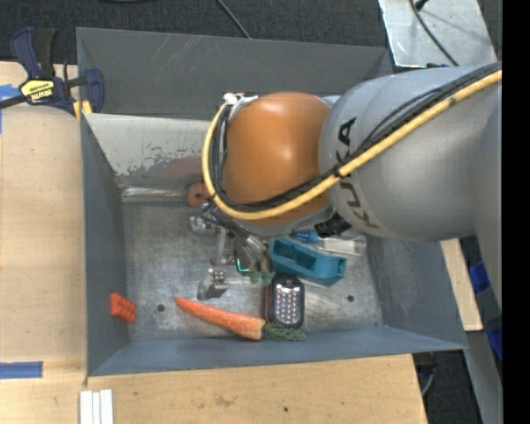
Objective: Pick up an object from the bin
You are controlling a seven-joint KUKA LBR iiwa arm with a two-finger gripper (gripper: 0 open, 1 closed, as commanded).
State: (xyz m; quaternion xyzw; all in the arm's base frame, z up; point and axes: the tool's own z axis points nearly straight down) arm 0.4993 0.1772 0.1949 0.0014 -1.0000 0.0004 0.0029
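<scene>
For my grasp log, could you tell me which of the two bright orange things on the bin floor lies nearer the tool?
The long tapered carrot, close beside the tool; the small orange block sits apart, farther to the left.

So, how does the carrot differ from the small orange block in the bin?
The carrot is long and tapered; the block is short and chunky. The carrot lies near the middle of the front wall, the block towards the left corner. Both are orange and lie on the bin floor.
</scene>
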